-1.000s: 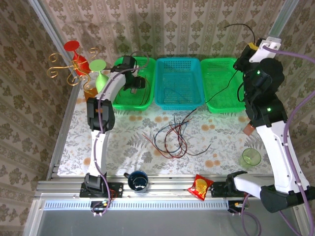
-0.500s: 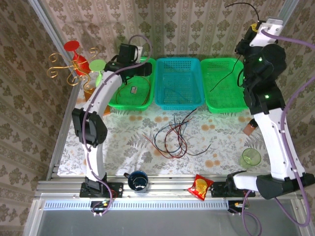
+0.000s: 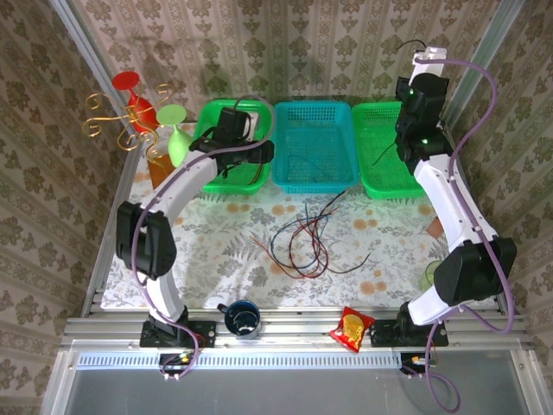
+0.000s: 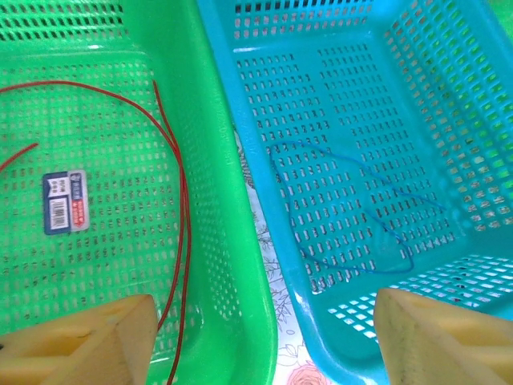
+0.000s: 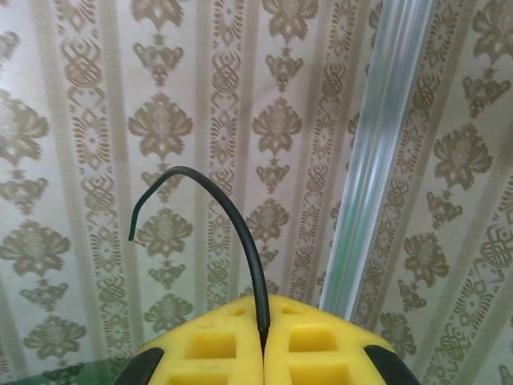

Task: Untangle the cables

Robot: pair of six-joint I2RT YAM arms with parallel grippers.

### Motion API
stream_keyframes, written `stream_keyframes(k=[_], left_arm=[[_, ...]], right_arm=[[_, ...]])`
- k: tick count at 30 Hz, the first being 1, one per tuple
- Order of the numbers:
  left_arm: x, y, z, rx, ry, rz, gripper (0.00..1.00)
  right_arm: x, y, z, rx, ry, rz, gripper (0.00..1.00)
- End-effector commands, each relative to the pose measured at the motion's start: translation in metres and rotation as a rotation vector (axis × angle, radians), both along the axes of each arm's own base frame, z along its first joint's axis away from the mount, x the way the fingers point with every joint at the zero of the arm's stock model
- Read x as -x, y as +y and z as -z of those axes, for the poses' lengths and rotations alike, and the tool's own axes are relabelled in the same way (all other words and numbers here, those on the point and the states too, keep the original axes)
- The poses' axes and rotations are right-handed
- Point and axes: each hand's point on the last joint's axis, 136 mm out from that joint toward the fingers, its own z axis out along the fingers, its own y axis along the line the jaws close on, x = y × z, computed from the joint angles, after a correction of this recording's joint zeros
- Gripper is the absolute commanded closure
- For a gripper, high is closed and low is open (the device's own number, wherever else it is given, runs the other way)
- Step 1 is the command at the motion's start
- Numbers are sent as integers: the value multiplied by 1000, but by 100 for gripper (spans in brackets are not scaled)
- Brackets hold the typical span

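A tangle of red, black and dark blue cables (image 3: 302, 238) lies on the flowered table. My right gripper (image 5: 263, 345) is raised near the back wall (image 3: 422, 60), its yellow fingers shut on a black cable (image 5: 240, 233) whose free end curls upward. That cable's lower part hangs into the right green basket (image 3: 380, 156). My left gripper (image 4: 264, 345) is open and empty, hovering over the rims between the left green basket (image 4: 216, 160) and the blue basket (image 4: 264, 160). A red cable (image 4: 180, 241) lies in the left green basket and a blue cable (image 4: 361, 208) in the blue one.
Three baskets line the back: green (image 3: 207, 181), blue (image 3: 281, 181), green (image 3: 367, 186). A gold rack with red and green glasses (image 3: 130, 112) stands at the back left. A dark mug (image 3: 243, 318) and a snack packet (image 3: 352, 328) sit at the front edge, a green cup (image 3: 436, 277) at the right.
The right gripper has swung down and back toward the wall, drawing the black cable off the table pile. The left gripper has moved right, from inside the left green basket to over the rims.
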Motion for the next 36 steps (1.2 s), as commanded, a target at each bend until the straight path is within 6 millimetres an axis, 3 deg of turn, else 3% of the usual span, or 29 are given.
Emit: stream_keyframes(k=[1,5,8,13,19,25,32,33,36], left_arm=[[6,3,-35,74,-80,-15,28],[14,6,-28,98,-68,-31,28],[18,5,-24,110,-58,-34,28],[21,6,-13,59,-49,-31,28],[27,8,-4,47,-30,-33,28],[32,5,-1,59,-14,-33,28],[42,0,-6,53,-15,-21,27],[45,0,-5,49,-11,-19,27],[50,-1,-7,42,-13,-17,28]], right_arm=[[2,-18,8,-7,-21,74,100],[-14,-25,75,-32,158,78,100],[-28,-18,130,-48,345,26,100],[-35,-14,220,-189,617,15,100],[-40,-15,299,-270,834,4,100],[-49,-18,345,-334,941,-11,100],[-53,-16,378,-378,1023,-38,98],[-54,-14,381,-388,1035,-44,95],[-57,-12,374,-408,1013,-54,62]])
